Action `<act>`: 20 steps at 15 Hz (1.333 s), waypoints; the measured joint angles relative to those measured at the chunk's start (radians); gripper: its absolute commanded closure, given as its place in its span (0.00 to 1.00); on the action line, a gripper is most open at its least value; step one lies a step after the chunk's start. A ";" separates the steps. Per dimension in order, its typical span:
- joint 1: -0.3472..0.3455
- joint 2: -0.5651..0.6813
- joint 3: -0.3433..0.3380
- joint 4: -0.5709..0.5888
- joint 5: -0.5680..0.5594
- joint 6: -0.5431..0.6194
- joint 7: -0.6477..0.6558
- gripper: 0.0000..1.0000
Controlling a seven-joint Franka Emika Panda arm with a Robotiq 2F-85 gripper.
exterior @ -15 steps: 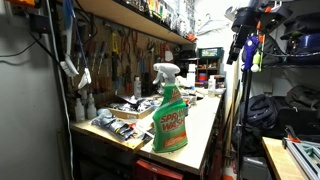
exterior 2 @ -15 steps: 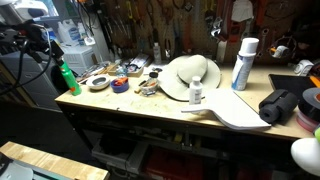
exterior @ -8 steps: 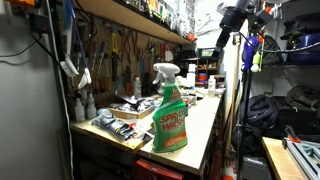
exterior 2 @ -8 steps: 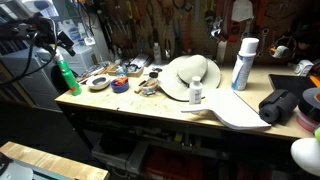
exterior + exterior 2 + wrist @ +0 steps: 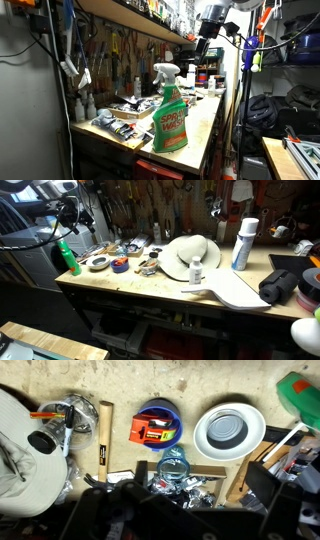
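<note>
In an exterior view your gripper (image 5: 207, 30) hangs high above the desk (image 5: 202, 125), beyond the green spray bottle (image 5: 170, 112). In an exterior view the gripper (image 5: 80, 220) hovers over the desk's cluttered end. In the wrist view the blue dish (image 5: 158, 408) lies below, near a white lid (image 5: 229, 432). The gripper stands wide open.

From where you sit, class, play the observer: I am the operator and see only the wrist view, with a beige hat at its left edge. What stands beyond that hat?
Observer: A tall white spray can stands upright past the hat, apart from it.
Operator: Anything else near the hat?
Observer: A small white bottle, upright, before its brim in an exterior view.
Operator: How high is the gripper?
Observer: The gripper hangs well above the bench, higher than the top of the green spray bottle.
</note>
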 measured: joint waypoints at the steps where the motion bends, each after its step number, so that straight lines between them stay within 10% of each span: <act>1: 0.000 0.002 0.000 0.002 0.000 -0.001 0.000 0.00; 10: -0.093 0.169 -0.027 0.028 0.011 -0.003 0.139 0.00; 20: -0.087 0.387 -0.093 0.129 0.037 0.065 -0.109 0.00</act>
